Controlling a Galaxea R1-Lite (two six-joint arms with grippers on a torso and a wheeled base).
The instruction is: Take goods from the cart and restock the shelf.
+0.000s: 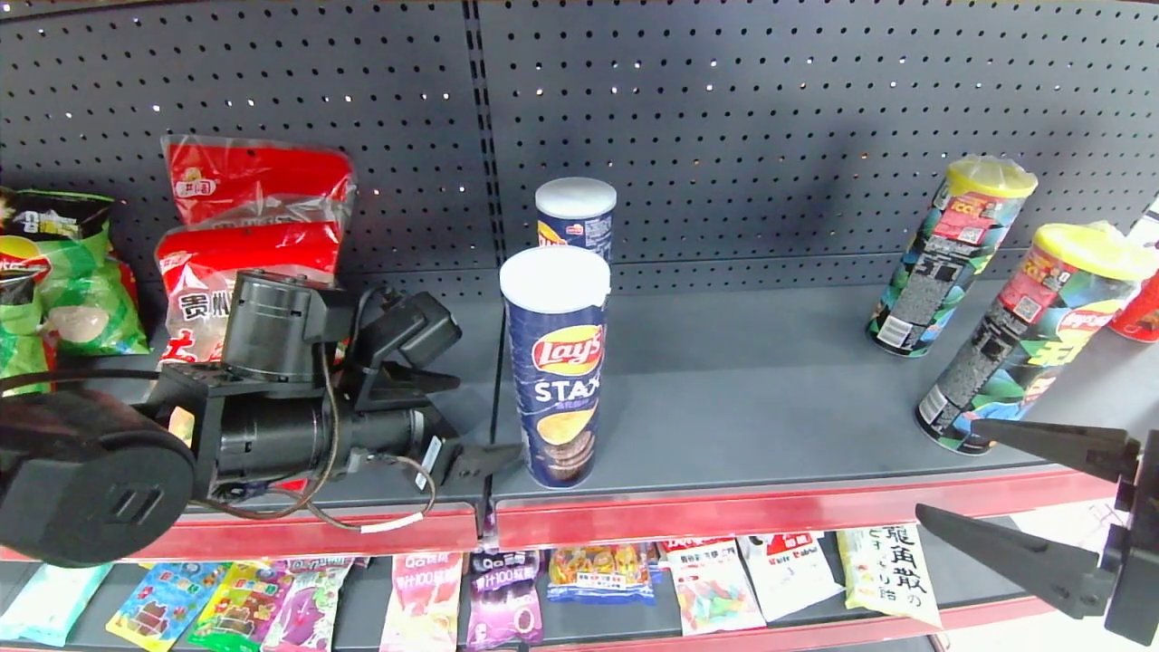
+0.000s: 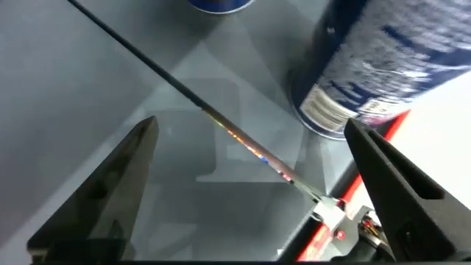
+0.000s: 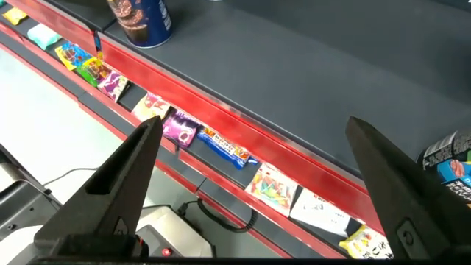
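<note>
Grey metal shelf (image 1: 770,389), seen from the head camera. At centre frame you count two blue cans: the front can (image 1: 555,362) upright by the red edge and the rear can (image 1: 574,217) just behind it. At right stand two yellow-lidded cans (image 1: 951,258), and at upper left two red bags (image 1: 258,181). The left gripper (image 1: 453,417), lower left, is spread and empty just beside the front can. The right gripper (image 1: 946,471), lower right, is likewise spread and holds nothing.
</note>
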